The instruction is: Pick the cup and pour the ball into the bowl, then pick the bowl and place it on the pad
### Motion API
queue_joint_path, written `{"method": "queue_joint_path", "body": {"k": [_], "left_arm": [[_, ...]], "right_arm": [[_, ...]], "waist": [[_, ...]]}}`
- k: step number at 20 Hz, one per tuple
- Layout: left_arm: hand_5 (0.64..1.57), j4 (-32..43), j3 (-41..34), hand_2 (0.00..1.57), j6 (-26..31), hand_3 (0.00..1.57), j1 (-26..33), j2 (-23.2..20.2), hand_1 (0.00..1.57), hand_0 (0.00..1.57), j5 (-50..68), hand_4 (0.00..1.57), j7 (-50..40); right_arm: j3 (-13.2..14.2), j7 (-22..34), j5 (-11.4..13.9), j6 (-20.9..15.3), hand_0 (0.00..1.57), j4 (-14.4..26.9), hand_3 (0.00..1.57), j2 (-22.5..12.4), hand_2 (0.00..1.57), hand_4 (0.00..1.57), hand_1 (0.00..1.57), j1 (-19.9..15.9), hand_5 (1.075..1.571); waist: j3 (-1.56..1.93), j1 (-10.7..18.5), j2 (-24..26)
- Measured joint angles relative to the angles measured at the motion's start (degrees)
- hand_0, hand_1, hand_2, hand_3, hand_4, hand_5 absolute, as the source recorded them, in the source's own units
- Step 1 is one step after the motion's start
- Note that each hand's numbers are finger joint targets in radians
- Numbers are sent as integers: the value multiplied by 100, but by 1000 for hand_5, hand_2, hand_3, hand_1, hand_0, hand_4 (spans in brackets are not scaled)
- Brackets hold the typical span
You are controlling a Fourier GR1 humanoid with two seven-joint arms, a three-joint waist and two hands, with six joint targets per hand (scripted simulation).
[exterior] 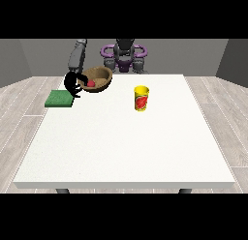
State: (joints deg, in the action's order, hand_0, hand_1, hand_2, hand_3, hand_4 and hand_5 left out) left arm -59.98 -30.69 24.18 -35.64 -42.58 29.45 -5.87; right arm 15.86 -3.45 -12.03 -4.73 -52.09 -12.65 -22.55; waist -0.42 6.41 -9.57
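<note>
The hand at the view's left (72,84) curls round the rim of the bowl (97,79), which it holds tilted above the bench (126,137) with the red ball (90,83) inside. The green pad (59,98) lies just below and left of the bowl, nearest this hand; the yellow cup (141,98) stands upright well to the bowl's right.

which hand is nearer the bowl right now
The robot's right hand, at the view's left, is nearer: it grips the rim of the brown bowl, which is tilted beside the green pad. The other hand is not in view.

bowl (97,80) rim: partly behind hand (72,84) | ball (90,83): partly hidden
</note>
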Motion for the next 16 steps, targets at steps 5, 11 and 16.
{"method": "queue_joint_path", "body": {"k": [5, 11, 16], "left_arm": [[1565, 379, -143, 0, 85, 0, 292, -147, 0, 0, -87, 703, 251], [1562, 600, -206, 0, 171, 0, 335, -299, 0, 0, -107, 704, 513], [1558, 744, -262, 0, 167, 0, 330, -439, 0, 0, -223, 703, 926]], "right_arm": [[-92, 867, 97, 128, 1571, -142, 1571, -565, 1571, 973, 1571, -213, 1564], [-111, 1140, 282, 286, 1571, -68, 1571, -1115, 1571, 978, 1571, -561, 1570], [18, 1017, 287, 449, 1571, 64, 1431, -1439, 1571, 996, 1571, -860, 1570]], "waist": [[25, -303, 215], [37, -445, 37], [40, -476, -349]]}}
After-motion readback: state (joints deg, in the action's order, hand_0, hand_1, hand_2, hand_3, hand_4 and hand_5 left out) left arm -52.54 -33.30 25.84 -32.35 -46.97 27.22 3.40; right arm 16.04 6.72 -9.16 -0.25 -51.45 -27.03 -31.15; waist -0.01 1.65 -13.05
